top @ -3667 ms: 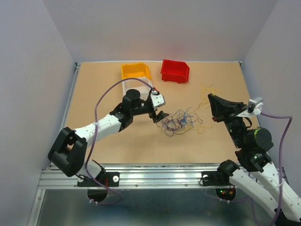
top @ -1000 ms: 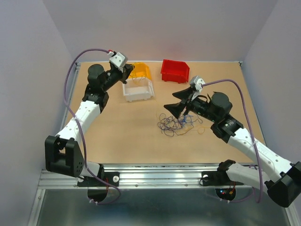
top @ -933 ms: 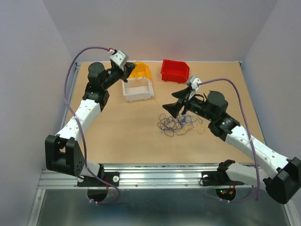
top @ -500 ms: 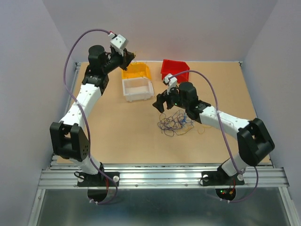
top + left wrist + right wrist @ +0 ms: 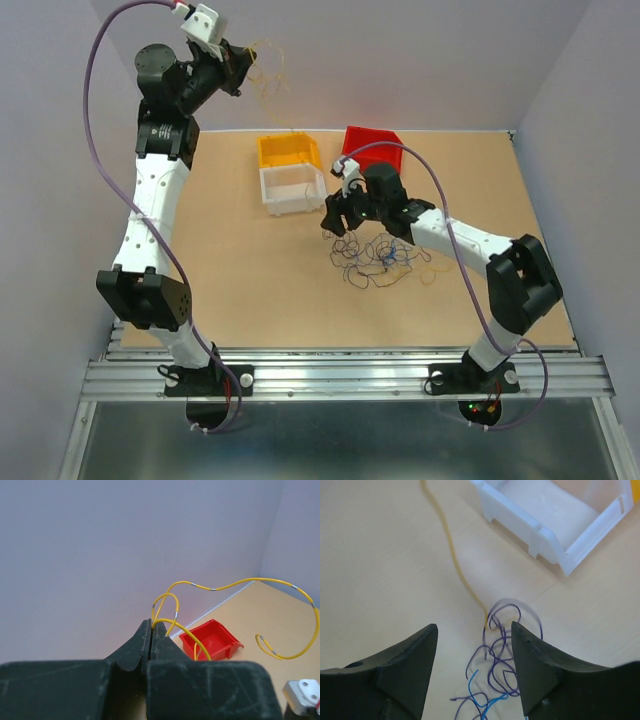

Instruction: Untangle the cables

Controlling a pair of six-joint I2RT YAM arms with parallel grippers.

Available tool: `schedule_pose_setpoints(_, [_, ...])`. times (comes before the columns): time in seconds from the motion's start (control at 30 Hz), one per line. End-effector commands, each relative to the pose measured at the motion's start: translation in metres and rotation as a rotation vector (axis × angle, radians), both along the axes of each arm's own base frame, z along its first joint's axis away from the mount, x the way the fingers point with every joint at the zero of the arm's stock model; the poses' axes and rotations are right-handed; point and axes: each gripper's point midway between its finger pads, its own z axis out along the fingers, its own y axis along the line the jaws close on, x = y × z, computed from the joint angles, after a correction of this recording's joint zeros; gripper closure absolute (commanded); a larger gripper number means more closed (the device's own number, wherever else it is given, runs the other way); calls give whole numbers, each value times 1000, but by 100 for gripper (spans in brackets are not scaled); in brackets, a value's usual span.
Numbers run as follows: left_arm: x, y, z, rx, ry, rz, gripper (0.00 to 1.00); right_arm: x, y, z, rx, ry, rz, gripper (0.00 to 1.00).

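The cables (image 5: 380, 258) lie in a loose tangle of purple, blue and yellow strands on the table's middle. High at the back left, my left gripper (image 5: 235, 75) is shut on a yellow cable (image 5: 265, 72) that curls free in the air. In the left wrist view the pinched jaws of my left gripper (image 5: 151, 629) hold that yellow cable (image 5: 240, 584). My right gripper (image 5: 336, 216) hovers open over the tangle's left end. In the right wrist view purple loops (image 5: 502, 645) and a blue strand (image 5: 485, 700) lie between the fingers of my right gripper (image 5: 474, 627). A blurred yellow strand (image 5: 455, 565) runs away from them.
At the back stand an orange bin (image 5: 288, 150), a white bin (image 5: 292, 188) just in front of it, and a red bin (image 5: 372, 145). The white bin (image 5: 555, 515) lies close ahead of my right gripper. Walls enclose the table on three sides.
My left arm has lifted much higher with the yellow cable. My right gripper has swung left to the tangle's left end, and its jaws have opened.
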Motion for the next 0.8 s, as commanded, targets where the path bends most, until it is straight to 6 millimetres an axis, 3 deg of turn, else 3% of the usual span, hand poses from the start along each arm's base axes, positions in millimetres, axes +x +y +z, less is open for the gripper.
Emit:
schedule_pose_setpoints(0.0, [18, 20, -9, -35, 69, 31, 100, -28, -4, 45, 57, -57, 89, 45])
schedule_pose_setpoints(0.03, [21, 20, -9, -61, 90, 22, 100, -32, -5, 45, 55, -57, 95, 67])
schedule_pose_setpoints(0.1, [25, 24, -13, -68, 102, 15, 100, -37, -9, 45, 46, -63, 109, 93])
schedule_pose_setpoints(0.17, [27, 26, -13, -73, 101, 20, 100, -40, -10, 47, 44, -74, 115, 99])
schedule_pose_setpoints(0.2, [29, 26, -15, -73, 104, 19, 100, -40, -10, 49, 45, -78, 115, 95])
schedule_pose_setpoints(0.23, [30, 27, -15, -75, 104, 17, 100, -40, -10, 50, 47, -80, 117, 80])
schedule_pose_setpoints(0.3, [29, 25, -16, -77, 111, 1, 100, -37, -11, 49, 41, -87, 113, 33])
schedule_pose_setpoints(0.33, [27, 25, -15, -77, 109, -4, 100, -36, -10, 47, 34, -88, 111, 27])
schedule_pose_setpoints(0.5, [21, 23, -12, -80, 105, -18, 100, -17, 0, 36, 0, -131, 138, 27])
schedule_pose_setpoints(0.57, [17, 22, -11, -81, 103, -21, 100, -4, 7, 20, -16, -124, 136, 27])
schedule_pose_setpoints(0.77, [7, 20, -9, -84, 102, -39, 100, 22, 37, 10, 27, -178, 146, 31])
